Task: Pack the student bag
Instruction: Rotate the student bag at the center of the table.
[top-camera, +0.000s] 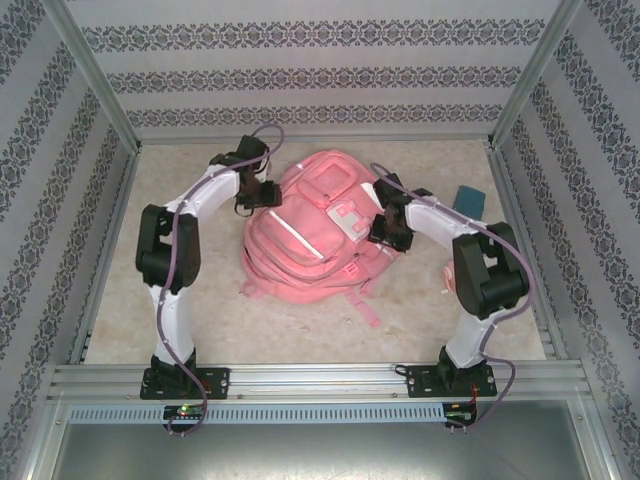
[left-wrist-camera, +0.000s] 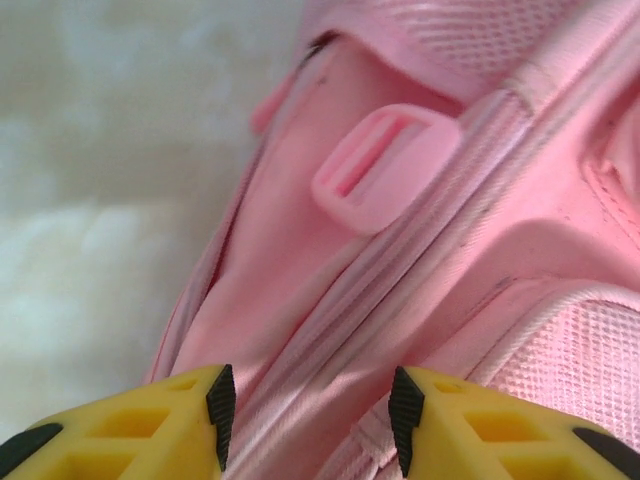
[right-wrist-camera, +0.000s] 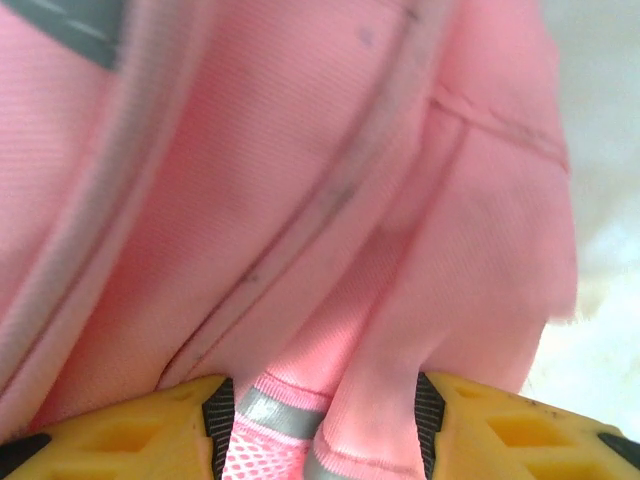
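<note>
- Here's the pink bag (top-camera: 310, 235), flat on the counter (top-camera: 180, 320) at centre frame, straps trailing toward the lower edge.
- Left end effector (left-wrist-camera: 312, 405) is down on the bag's upper-left side, yellow fingers spread, straddling a zip seam that runs up to the right.
- Just past that seam sits a pink plastic buckle (left-wrist-camera: 385, 165), lying on the fabric.
- Right end effector (right-wrist-camera: 320, 410) is in at the bag's right edge, and a fold of pink fabric with a grey stripe (right-wrist-camera: 265, 412) fills the gap from pad to pad. Whether it's truly pinching that fold, I can't tell.
- A small teal object (top-camera: 467, 199) lies at the right of the counter, apart from the bag, behind the right arm.
</note>
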